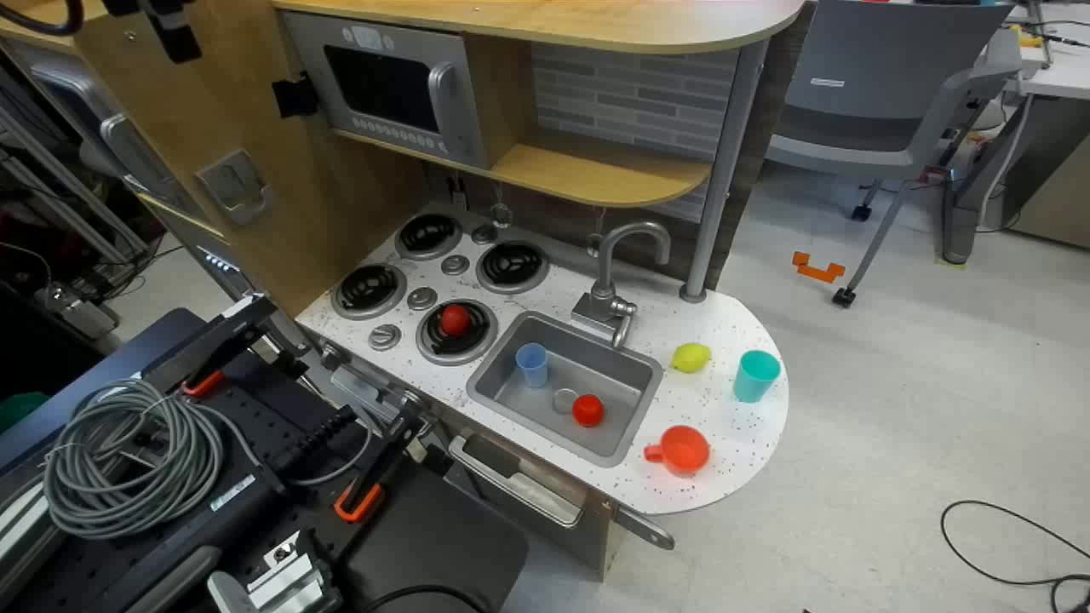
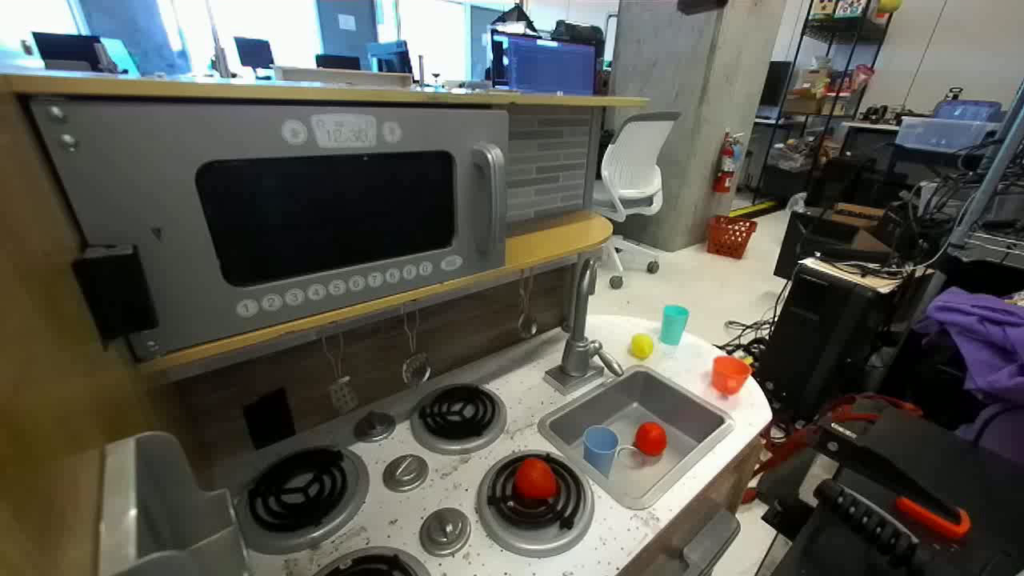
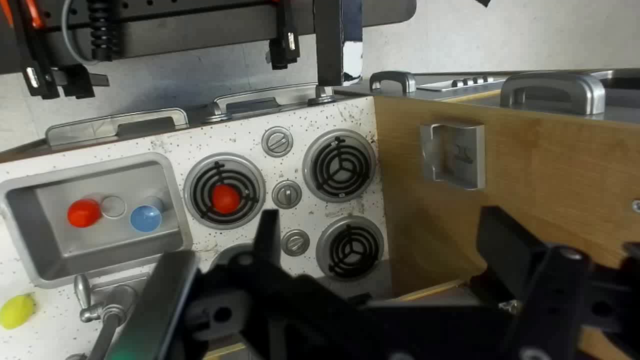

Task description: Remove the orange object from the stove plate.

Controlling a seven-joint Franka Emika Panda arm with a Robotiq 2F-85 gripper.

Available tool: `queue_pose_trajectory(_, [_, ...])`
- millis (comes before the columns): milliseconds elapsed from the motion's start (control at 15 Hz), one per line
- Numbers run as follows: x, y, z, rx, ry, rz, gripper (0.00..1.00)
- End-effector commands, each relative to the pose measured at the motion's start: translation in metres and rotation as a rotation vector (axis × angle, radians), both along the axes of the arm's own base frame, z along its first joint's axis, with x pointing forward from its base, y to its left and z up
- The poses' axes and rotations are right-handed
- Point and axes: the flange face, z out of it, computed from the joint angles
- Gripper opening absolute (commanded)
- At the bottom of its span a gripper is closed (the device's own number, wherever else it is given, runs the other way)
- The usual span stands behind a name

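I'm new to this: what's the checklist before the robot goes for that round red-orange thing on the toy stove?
1. Round red-orange piece on a burner beside the sink: ok.
2. Nothing seen lying on top of it: ok.
3. Tool open and holding nothing: ok.
4. Tool lined up with the piece: not ok; in the wrist view, the piece shows left of the opening.
5. Similar red piece apart from it: ok, lying in the sink.
6. Piece loose on the burner: cannot tell.
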Motion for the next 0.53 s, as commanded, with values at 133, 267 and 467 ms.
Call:
queue_pose_trajectory(133, [0.0002,-0.0001,0.0004,0.0,0.001,0.0,1.0])
queue_pose_trajectory(267, [0.0002,-0.0001,0.0004,0.0,0.001,0.0,1.0])
queue_pose_trajectory(467, [0.0036,0.0021,-0.0001,-0.005,-0.005,0.005,1.0])
